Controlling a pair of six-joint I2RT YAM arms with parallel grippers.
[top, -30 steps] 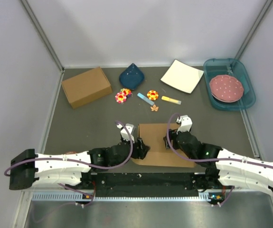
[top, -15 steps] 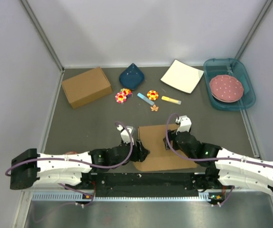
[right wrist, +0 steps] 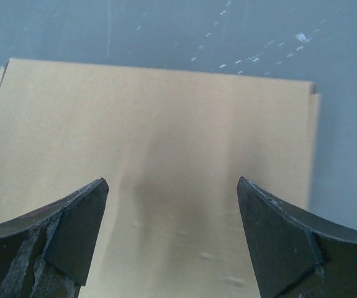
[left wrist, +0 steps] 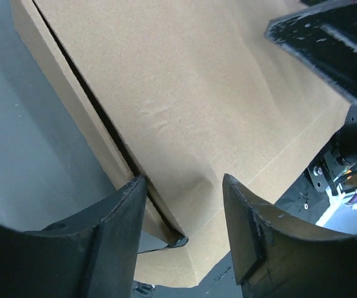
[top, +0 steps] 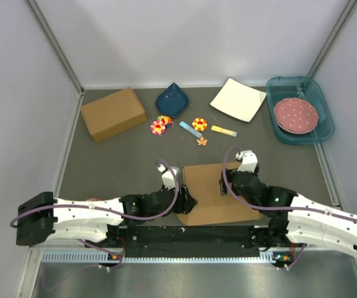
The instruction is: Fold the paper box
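Nearer the arms than the deep carton (top: 113,113), and off to its right, the paper box (top: 218,194) lies flat on the bench (top: 116,167). The left end effector (left wrist: 183,186) stands spread astride a corner on the box's left edge, beside a dark slit, and no pinch shows. The right end effector (right wrist: 172,186) is spread wide over the bare top panel. The box is probably light and thin, stiff across panels, weak at creases and apt to slide. Take it by the flap edges, not the flat middle.

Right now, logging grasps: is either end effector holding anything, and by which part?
Right end effector open above the paper box, holding nothing. Left end effector straddles its left edge; grip unclear.
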